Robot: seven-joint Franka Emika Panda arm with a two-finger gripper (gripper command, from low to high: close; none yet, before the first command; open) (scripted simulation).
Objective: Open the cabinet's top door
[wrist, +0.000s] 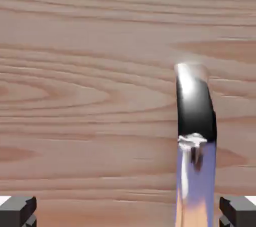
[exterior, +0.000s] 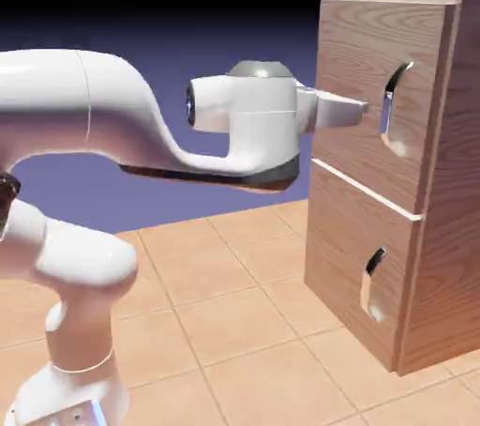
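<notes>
From the exterior view, the gripper (exterior: 364, 112) is seen level, just short of the wood-grain top door (exterior: 361, 100) of the cabinet (exterior: 441, 180). From the hand view, spread fingertips (wrist: 17, 210) are shown released; a curved, glossy metal handle (wrist: 195, 141) lies between them, nearer the view's right one.

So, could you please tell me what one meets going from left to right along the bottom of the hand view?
Left fingertip → bare wood of the top door → silver handle → right fingertip.

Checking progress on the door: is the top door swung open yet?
No: in the exterior view the top door lies flush with the cabinet front.
</notes>
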